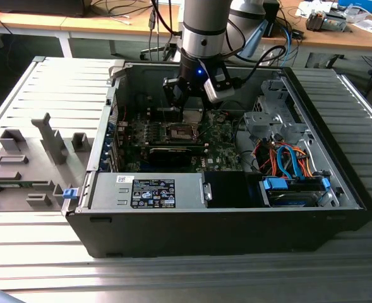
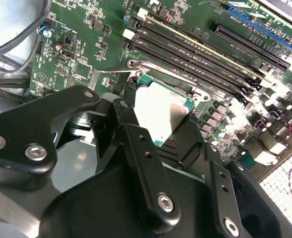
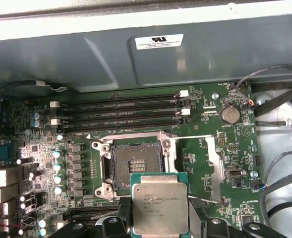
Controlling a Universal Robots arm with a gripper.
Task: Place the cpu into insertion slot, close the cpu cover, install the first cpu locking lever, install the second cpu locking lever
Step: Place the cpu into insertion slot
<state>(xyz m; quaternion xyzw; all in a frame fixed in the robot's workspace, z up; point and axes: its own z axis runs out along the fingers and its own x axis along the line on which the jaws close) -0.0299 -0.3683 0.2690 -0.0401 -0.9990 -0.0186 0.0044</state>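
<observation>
My gripper is shut on the cpu, a flat square chip with a silver-grey top, gripped at two opposite edges. The chip hangs just off one side of the insertion slot, a dark square socket with a silver rim that lies uncovered on the green board. A silver plate that looks like the cpu cover stands swung away beside the socket. In the second wrist view the black fingers clamp the cpu above the board. In the exterior view the gripper is inside the computer case, above the socket.
Long memory slots run beside the socket, with a coin battery nearby. A memory stick, a power supply and coloured cables crowd the case. A grey fixture lies at the exterior view's left.
</observation>
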